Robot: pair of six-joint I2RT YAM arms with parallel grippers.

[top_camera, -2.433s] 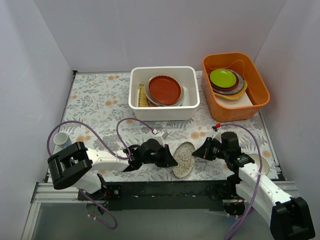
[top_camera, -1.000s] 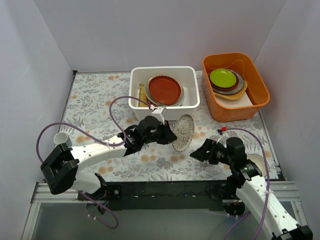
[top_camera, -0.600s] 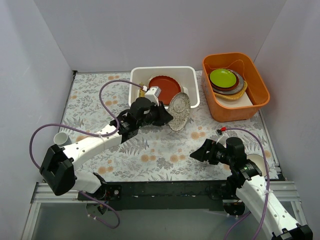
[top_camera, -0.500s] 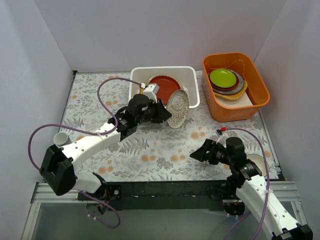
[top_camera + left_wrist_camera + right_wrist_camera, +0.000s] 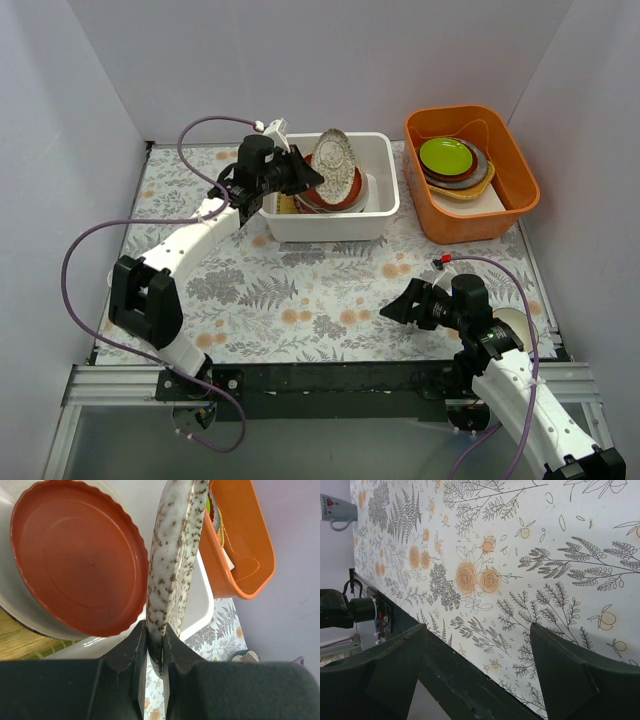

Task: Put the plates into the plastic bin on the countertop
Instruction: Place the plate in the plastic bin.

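Beige plate [image 5: 175, 555], rim clamped in my left pincer [image 5: 155, 630], hangs edgewise over the bin [image 5: 325, 226], likely to slot in; right pincer [image 5: 477, 627] gapes.

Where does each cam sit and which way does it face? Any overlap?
Top external: fixed above and behind the bases, looking down on the countertop; both arms show.
Left wrist: on the left arm over the plastic bin, looking down along jaws shut on the rim of the speckled plate.
Right wrist: low on the right arm, facing left across the countertop toward a mug; its open jaws frame the view.
Shared: top and left wrist both show the speckled plate, red-brown plate, bin and orange tub.
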